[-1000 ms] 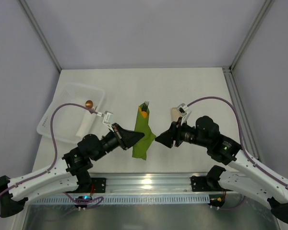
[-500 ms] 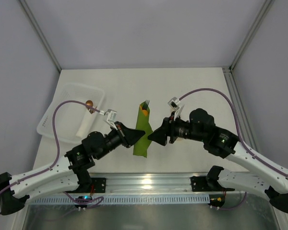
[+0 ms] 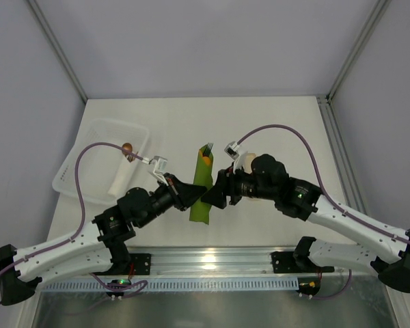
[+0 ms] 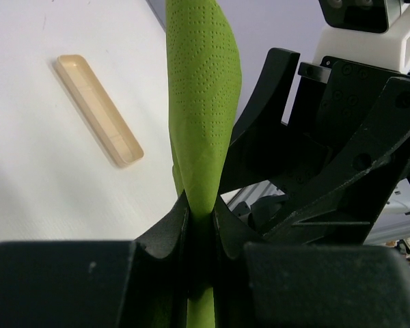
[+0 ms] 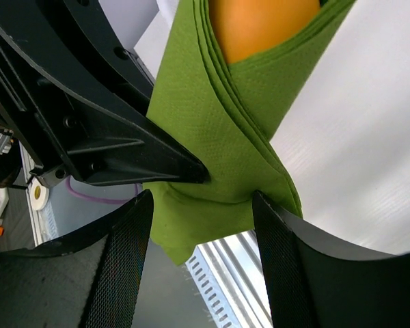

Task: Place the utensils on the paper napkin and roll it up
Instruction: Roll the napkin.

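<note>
The olive-green paper napkin (image 3: 202, 186) is held up as a narrow rolled bundle well above the middle of the table. The orange utensil (image 3: 205, 161) and dark fork tines (image 3: 208, 147) stick out of its far end. My left gripper (image 3: 195, 193) is shut on the napkin's near part; the left wrist view shows the paper (image 4: 201, 102) pinched between the jaws (image 4: 199, 213). My right gripper (image 3: 212, 196) is open, its fingers on either side of the napkin's near end (image 5: 239, 137) in the right wrist view, facing the left gripper's fingers (image 5: 123, 150). The orange utensil (image 5: 260, 27) shows inside the roll.
A clear plastic tray (image 3: 72, 178) stands at the left with a white piece and a copper-coloured ball (image 3: 126, 147) in it. A cream oblong holder (image 4: 99, 109) lies right of the napkin, mostly hidden under my right arm in the top view. The metal rail runs along the near edge.
My right arm has swung left until its open gripper reached the napkin's near end. My left gripper has stayed shut on the napkin, which now looks narrower.
</note>
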Tool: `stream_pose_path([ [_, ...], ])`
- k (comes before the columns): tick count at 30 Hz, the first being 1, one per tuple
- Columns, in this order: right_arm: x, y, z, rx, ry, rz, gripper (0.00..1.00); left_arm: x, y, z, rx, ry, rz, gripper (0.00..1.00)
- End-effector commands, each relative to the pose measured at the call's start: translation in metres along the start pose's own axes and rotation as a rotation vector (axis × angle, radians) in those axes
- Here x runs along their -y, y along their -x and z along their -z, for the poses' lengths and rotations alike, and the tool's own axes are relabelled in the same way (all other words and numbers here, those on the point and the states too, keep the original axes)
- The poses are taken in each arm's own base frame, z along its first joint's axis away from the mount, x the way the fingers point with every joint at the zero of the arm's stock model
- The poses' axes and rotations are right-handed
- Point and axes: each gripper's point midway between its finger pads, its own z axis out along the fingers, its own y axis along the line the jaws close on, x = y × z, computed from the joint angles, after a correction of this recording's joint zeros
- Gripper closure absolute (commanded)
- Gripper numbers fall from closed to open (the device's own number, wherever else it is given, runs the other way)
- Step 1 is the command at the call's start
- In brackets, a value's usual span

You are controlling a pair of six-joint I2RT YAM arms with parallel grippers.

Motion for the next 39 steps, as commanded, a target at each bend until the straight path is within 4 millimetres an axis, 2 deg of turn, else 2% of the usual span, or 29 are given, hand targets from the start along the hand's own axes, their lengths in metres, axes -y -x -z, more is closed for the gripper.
stream_pose_path([
  [1,-0.016,0.019,-0.003,0.061,0.060,0.029,0.36,0.023,0.026,0.002,0.073,-0.056,0.014,1.00],
  [5,-0.024,0.017,-0.006,0.062,0.108,0.024,0.36,0.025,0.027,0.002,0.078,-0.064,0.024,1.00],
  [11,-0.016,0.012,-0.007,0.057,0.086,0.030,0.35,0.029,0.030,0.004,0.087,-0.078,0.038,1.00],
  [17,-0.022,0.005,-0.010,0.048,0.143,0.025,0.34,0.031,0.033,0.006,0.101,-0.094,0.058,1.00],
  [23,-0.030,0.007,-0.005,0.093,0.206,0.028,0.34,0.035,0.034,0.007,0.112,-0.116,0.082,1.00],
  [25,-0.037,0.014,-0.002,0.127,0.239,0.037,0.34,0.036,0.035,0.007,0.115,-0.124,0.088,1.00],
  [33,-0.048,0.019,0.008,0.212,0.322,0.039,0.41,0.042,0.035,0.009,0.118,-0.163,0.117,1.00],
  [39,-0.053,0.020,0.012,0.245,0.361,0.022,0.52,0.043,0.034,0.010,0.120,-0.173,0.127,1.00],
])
